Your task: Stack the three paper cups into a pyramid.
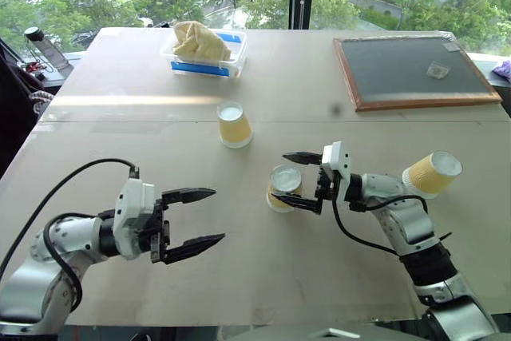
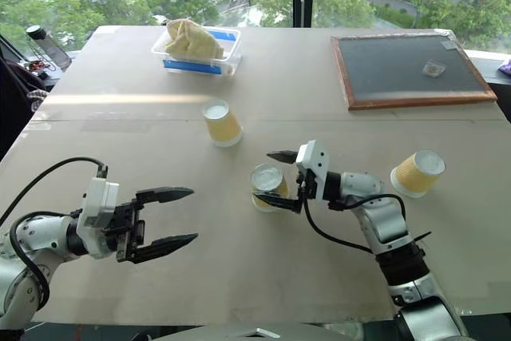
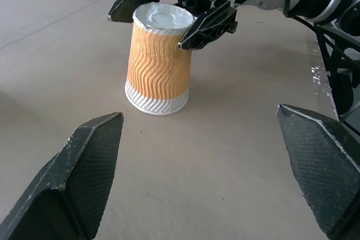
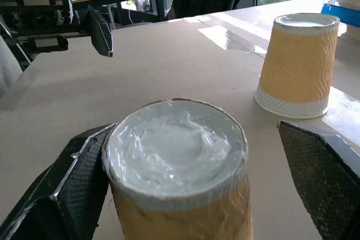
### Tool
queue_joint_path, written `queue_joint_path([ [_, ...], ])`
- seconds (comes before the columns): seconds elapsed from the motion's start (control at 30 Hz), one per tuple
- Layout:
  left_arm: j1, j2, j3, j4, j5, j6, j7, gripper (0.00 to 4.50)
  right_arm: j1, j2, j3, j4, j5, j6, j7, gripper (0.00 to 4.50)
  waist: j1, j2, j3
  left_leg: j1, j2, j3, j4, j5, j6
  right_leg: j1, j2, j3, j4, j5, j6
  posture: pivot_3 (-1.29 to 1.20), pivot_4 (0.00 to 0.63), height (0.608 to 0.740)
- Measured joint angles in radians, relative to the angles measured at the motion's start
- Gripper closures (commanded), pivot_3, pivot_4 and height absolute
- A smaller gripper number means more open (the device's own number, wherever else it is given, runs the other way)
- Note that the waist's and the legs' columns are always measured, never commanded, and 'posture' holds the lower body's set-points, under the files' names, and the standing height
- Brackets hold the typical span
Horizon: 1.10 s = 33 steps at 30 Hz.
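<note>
Three paper cups are on the tan table. One cup (image 1: 234, 124) stands upside down at the middle back. A second upside-down cup (image 1: 284, 187) stands in front of it, between the fingers of my right gripper (image 1: 282, 176), which is open and reaches in from the right at the cup's upper part. One finger (image 4: 62, 195) lies close against that cup (image 4: 177, 167); the other finger (image 4: 326, 184) is well apart from it. The third cup (image 1: 432, 173) stands upside down at the right, behind my right forearm. My left gripper (image 1: 215, 215) is open and empty, to the left of the middle cup (image 3: 159, 63).
A clear plastic tray (image 1: 230, 60) with a blue label and a yellow cloth sits at the back centre-left. A wood-framed dark board (image 1: 415, 69) lies at the back right. Black cables loop off both arms. Bare tabletop lies between the two grippers.
</note>
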Motion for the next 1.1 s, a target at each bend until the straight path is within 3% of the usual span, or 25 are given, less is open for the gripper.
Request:
queue_joint_path([
  [0.07, -0.011, -0.001, 0.006, 0.005, -0.001, 0.006, -0.008, 0.02, -0.012, 0.008, 0.01, 0.01, -0.001, 0.0, 0.004, 0.0, -0.001, 0.0, 0.0, 0.001, 0.0, 0.0, 0.0, -0.002, 0.003, 0.0, 0.0, -0.001, 0.001, 0.0, 0.0, 0.0, 0.15, 0.74],
  [0.1, -0.014, -0.003, 0.009, 0.008, -0.001, 0.008, -0.01, 0.01, -0.014, 0.009, 0.011, 0.02, -0.002, 0.0, 0.006, 0.25, -0.001, 0.0, 0.0, 0.001, 0.0, 0.0, 0.0, -0.002, 0.004, 0.001, 0.001, -0.001, 0.001, 0.0, 0.0, 0.0, 0.15, 0.74],
  [0.17, -0.015, -0.007, 0.009, 0.015, -0.001, 0.015, -0.017, 0.0, -0.014, 0.009, 0.011, 0.035, -0.003, 0.0, 0.008, 0.84, -0.001, 0.0, 0.0, 0.002, 0.0, 0.0, 0.0, -0.002, 0.004, 0.001, 0.001, -0.001, 0.001, 0.0, 0.0, 0.0, 0.15, 0.74],
  [0.27, -0.018, -0.013, 0.009, 0.018, -0.001, 0.02, -0.023, 0.0, -0.014, 0.008, 0.011, 0.038, -0.006, 0.0, 0.009, 2.2, -0.001, 0.0, 0.0, 0.002, 0.0, 0.0, 0.001, -0.002, 0.003, 0.002, 0.002, -0.002, 0.002, 0.0, 0.0, 0.0, 0.15, 0.74],
  [0.3, -0.019, -0.015, 0.009, 0.018, -0.001, 0.021, -0.023, 0.0, -0.014, 0.008, 0.011, 0.038, -0.006, 0.001, 0.01, 2.47, -0.001, 0.0, 0.0, 0.002, 0.0, 0.0, 0.001, -0.002, 0.003, 0.002, 0.002, -0.002, 0.002, 0.0, 0.0, 0.0, 0.15, 0.74],
  [0.47, -0.017, -0.035, 0.027, 0.03, -0.002, 0.045, 0.0, 0.0, -0.019, 0.027, 0.003, 0.039, 0.012, 0.03, -0.005, 2.5, -0.001, 0.0, 0.0, 0.002, 0.0, 0.0, 0.002, -0.001, 0.003, 0.002, 0.002, -0.001, 0.002, 0.0, 0.0, 0.0, 0.15, 0.74],
  [0.67, -0.061, -0.07, 0.052, 0.021, -0.02, 0.115, 0.11, 0.0, -0.159, 0.086, -0.058, 0.157, -0.015, 0.046, -0.133, 2.5, -0.003, 0.0, 0.0, 0.002, 0.0, -0.001, 0.002, -0.001, 0.002, 0.002, 0.002, -0.001, 0.003, 0.001, 0.0, 0.0, 0.15, 0.74],
  [1.03, -0.206, -0.137, -0.026, -0.05, 0.031, 0.201, 0.353, 0.0, -0.277, 0.147, -0.101, 0.357, -0.083, 0.016, -0.264, 2.5, -0.007, 0.0, 0.0, 0.002, -0.001, -0.001, 0.001, 0.002, -0.003, 0.001, 0.001, 0.0, 0.004, 0.001, 0.0, 0.0, 0.15, 0.74],
  [1.07, -0.206, -0.137, -0.033, -0.051, 0.034, 0.204, 0.353, 0.0, -0.277, 0.15, -0.103, 0.361, -0.085, 0.012, -0.268, 1.52, -0.007, 0.0, 0.0, 0.002, -0.001, -0.001, 0.001, 0.002, -0.003, 0.001, 0.001, 0.0, 0.004, 0.001, 0.0, 0.0, 0.15, 0.74],
  [1.1, -0.206, -0.138, -0.034, -0.051, 0.037, 0.205, 0.352, 0.0, -0.277, 0.15, -0.104, 0.361, -0.085, 0.009, -0.268, 1.24, -0.007, 0.0, 0.0, 0.002, -0.001, -0.001, 0.001, 0.002, -0.003, 0.0, 0.001, 0.0, 0.004, 0.001, 0.0, 0.0, 0.15, 0.74],
])
